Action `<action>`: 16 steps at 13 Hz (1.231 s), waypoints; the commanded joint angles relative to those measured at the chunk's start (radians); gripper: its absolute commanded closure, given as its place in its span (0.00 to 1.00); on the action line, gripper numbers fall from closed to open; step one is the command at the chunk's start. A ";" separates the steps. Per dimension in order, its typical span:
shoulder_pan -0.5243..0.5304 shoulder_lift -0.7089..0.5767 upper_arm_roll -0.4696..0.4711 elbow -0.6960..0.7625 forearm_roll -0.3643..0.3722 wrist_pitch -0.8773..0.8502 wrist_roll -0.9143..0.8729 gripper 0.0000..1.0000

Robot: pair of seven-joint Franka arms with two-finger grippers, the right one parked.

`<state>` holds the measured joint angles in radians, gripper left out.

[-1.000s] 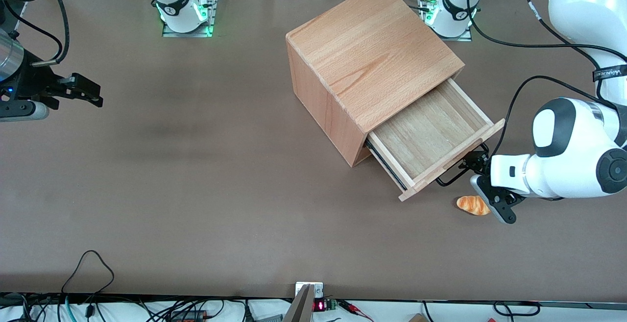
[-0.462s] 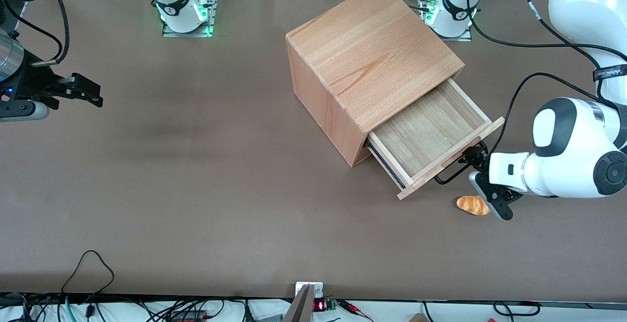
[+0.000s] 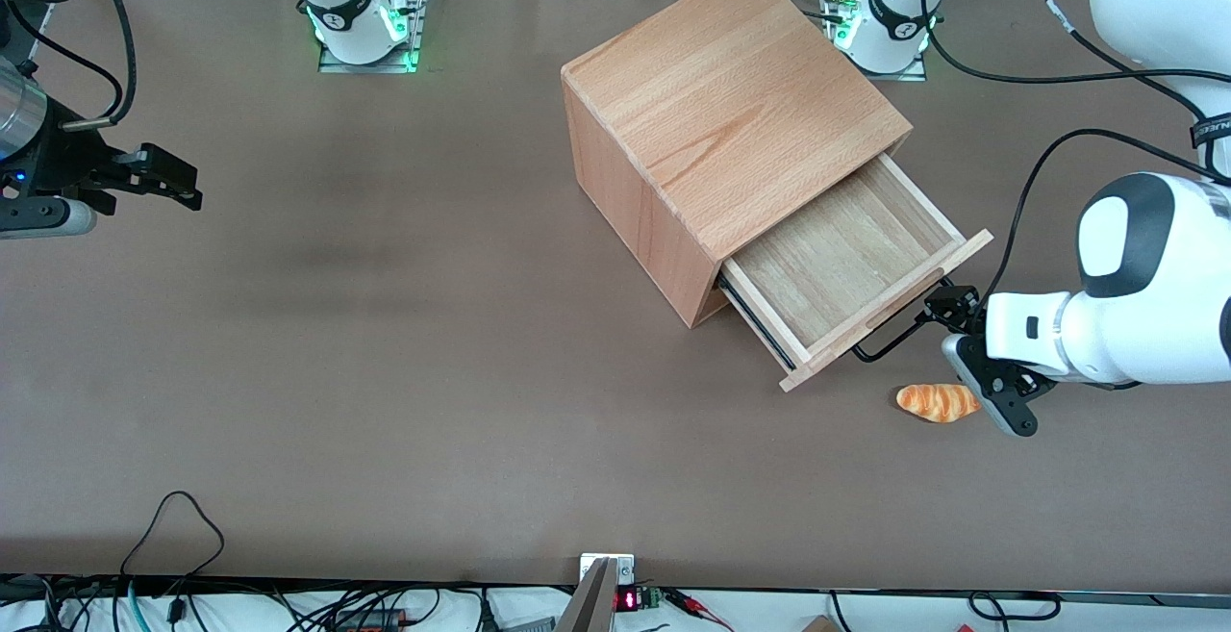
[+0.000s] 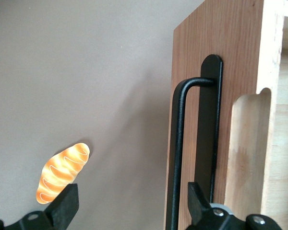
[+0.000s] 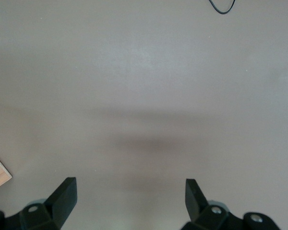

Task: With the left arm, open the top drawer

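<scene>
- While the top drawer (image 3: 844,271) stands pulled well out of the cabinet (image 3: 716,122) in the front view, the left arm (image 3: 1125,310) holds its gripper (image 3: 947,303) just in front of the drawer's front, near one end of the black bar handle (image 3: 890,339); I judge the pull itself finished and the release in hand.
- From the front view I count one cabinet, one open drawer, one handle and one small bread-like toy (image 3: 938,402) lying on the table (image 3: 385,353) in front of the drawer, nearer the front camera than the handle.
- Seen from the left wrist view, the fingers (image 4: 67,206) are spread wide, gripping nothing; the handle (image 4: 180,153) passes between them, close to one and touching neither that I can see.
- Next move, as I judge it: back straight away from the drawer front without snagging the handle or brushing the toy (image 4: 62,172).
- Counted from the right wrist view, only bare table shows, plus one wooden corner.
</scene>
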<state>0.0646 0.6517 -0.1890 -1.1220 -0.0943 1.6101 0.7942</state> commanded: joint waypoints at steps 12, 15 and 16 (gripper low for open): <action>0.015 -0.150 0.115 0.024 -0.002 -0.087 -0.021 0.00; 0.017 -0.208 0.150 0.021 -0.001 -0.127 -0.157 0.00; 0.023 -0.224 0.152 0.014 -0.002 -0.130 -0.197 0.00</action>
<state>0.0827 0.4820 -0.0472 -1.0863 -0.0942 1.5016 0.6725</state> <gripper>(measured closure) 0.000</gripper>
